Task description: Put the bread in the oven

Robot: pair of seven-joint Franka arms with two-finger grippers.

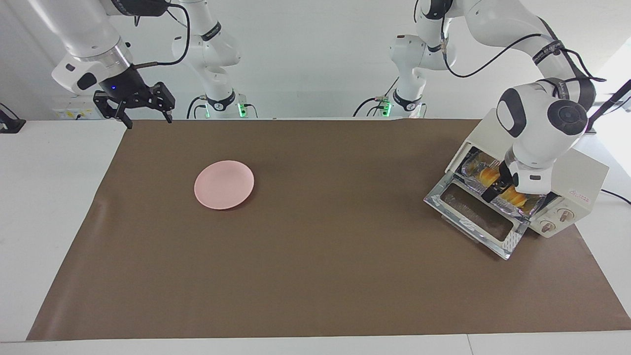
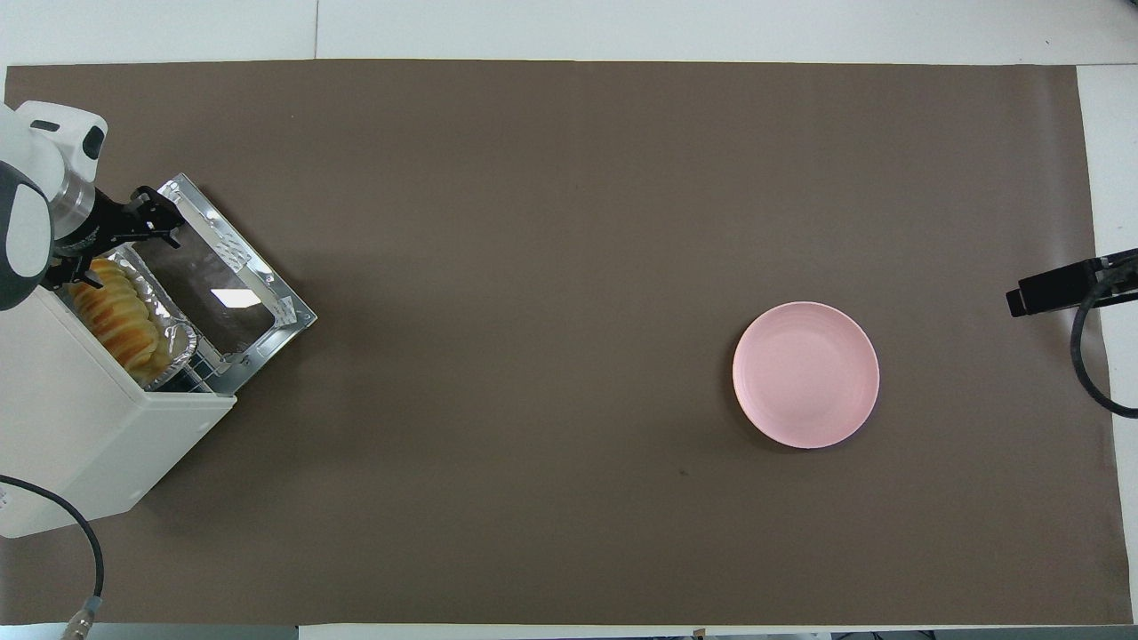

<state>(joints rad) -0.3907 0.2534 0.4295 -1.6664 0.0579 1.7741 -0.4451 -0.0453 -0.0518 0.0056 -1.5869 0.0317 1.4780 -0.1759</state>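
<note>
Because the oven (image 1: 567,170) is set at the left arm's end of the table with its glass door (image 1: 475,222) dropped flat onto the brown mat (image 1: 315,256), its mouth is left open toward the middle of the table and can be reached from above and in front. Inside that mouth the bread (image 2: 114,313) is seen lying lengthwise in a crinkled foil tray (image 2: 173,342), which rests on the wire rack just within the opening; the loaf is thus judged to be already in the oven, though near the front rather than pushed deep.

The left gripper (image 2: 116,240) is held over the oven's opening, above the end of the tray nearer the knobs. Nothing is seen gripped between its fingers, and the loaf appears to lie free in the tray; the fingers are spread apart. This posture is read as that of a hand clear of a placed load.

The right gripper (image 1: 143,111) is held with fingers parted over the mat's edge at the right arm's end, where the arm waits. A pink plate (image 1: 224,184) lies bare on the mat, well apart from the oven. What is judged to remain is the door, which is not yet shut.
</note>
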